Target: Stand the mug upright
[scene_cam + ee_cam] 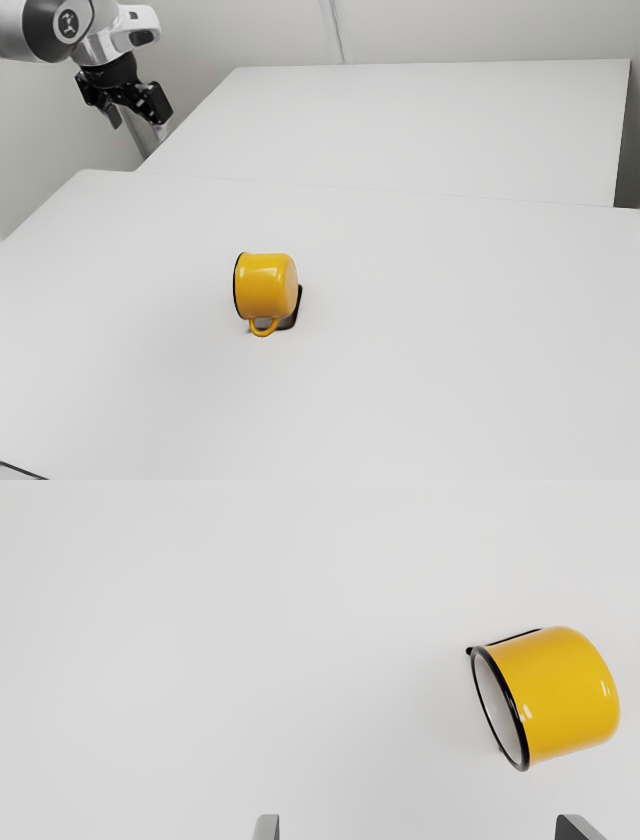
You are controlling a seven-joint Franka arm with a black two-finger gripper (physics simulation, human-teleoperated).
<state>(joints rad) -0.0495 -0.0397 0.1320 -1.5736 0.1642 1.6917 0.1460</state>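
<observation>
White, smooth and plain, a tabletop (420,380) spreads across the foreground of the exterior view. Clock directions here are read from the middle of that view. A thin dark line (22,470) crosses the nearest corner, between seven and eight o'clock. Beyond the tabletop's far edge lies a second white surface (430,130), and behind that rises a pale grey wall (480,30) with a narrow upright strip (336,30) at twelve o'clock.

On the tabletop, a little out from the middle between seven and eight o'clock, a glossy yellow mug (265,285) lies on its side. Its black-rimmed mouth faces nine o'clock, its rounded base three o'clock, and its yellow handle (263,332) points to six. A dark shape (298,305) shows against the mug at its four o'clock side; I cannot tell what it is. The wrist view shows part of the mug's inside, a pale inner wall (495,705).

Farther off, at ten o'clock, a white and grey robot arm (30,28) reaches in. Its black gripper (137,124) hangs with the fingers pointing downward, well apart from the mug. In the wrist view, the two fingertips stand wide apart, and the mug lies ahead of them, toward one finger's side.
</observation>
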